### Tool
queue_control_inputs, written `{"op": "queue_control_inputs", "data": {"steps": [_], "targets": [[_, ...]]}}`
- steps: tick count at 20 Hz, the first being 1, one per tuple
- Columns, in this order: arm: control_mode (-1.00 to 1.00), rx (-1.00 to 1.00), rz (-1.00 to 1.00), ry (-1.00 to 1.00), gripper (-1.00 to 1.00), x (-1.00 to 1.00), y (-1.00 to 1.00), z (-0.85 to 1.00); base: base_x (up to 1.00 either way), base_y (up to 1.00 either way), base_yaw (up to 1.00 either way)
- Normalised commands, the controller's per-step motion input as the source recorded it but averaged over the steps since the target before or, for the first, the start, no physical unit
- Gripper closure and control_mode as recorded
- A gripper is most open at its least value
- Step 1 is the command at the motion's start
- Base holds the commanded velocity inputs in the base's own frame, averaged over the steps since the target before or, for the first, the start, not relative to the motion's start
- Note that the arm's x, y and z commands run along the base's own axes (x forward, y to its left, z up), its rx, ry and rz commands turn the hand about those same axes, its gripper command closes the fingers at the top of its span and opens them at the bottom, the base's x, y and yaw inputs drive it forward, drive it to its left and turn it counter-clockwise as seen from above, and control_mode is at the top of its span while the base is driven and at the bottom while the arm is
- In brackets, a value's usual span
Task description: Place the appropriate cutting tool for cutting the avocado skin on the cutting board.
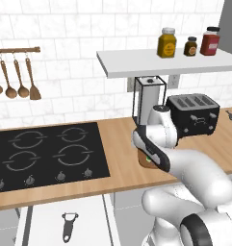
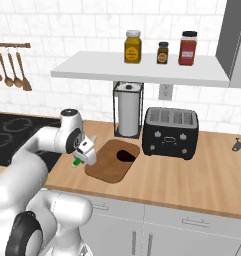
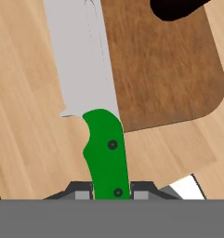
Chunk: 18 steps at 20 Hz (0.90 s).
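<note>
My gripper (image 3: 111,191) is shut on the green handle of the knife (image 3: 104,148); its pale blade points up the hand view, along the left edge of the brown cutting board (image 3: 164,65). The dark avocado (image 3: 176,8) lies on the board at the top of that view. From the right base camera, the gripper (image 2: 83,155) hangs just above the counter at the board's (image 2: 109,162) left edge, with a bit of the knife's green handle (image 2: 77,162) showing beneath it, and the avocado (image 2: 125,155) rests near the board's far right corner. In the left base view the arm hides most of the board (image 1: 145,161).
A black toaster (image 2: 170,132) and a paper towel holder (image 2: 128,112) stand behind the board. The black hob (image 1: 47,151) is to the left. A grey-black peeler (image 1: 68,226) lies in the open drawer below the counter. Several jars sit on the shelf (image 2: 142,70) above.
</note>
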Motion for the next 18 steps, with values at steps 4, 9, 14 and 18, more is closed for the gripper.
{"op": "queue_control_inputs", "data": {"steps": [4,9,14,18], "targets": [[-1.0,0.0,0.0,0.03,1.0,0.4,-0.14,-0.18,0.0,0.0,0.0],[-1.0,0.0,0.0,0.03,1.0,0.31,-0.06,-0.22,0.0,0.0,0.0],[-1.0,0.0,0.0,0.02,1.0,0.22,-0.04,-0.26,0.0,0.0,0.0],[-1.0,0.0,0.0,0.0,1.0,0.11,-0.06,-0.22,0.0,0.0,0.0]]}}
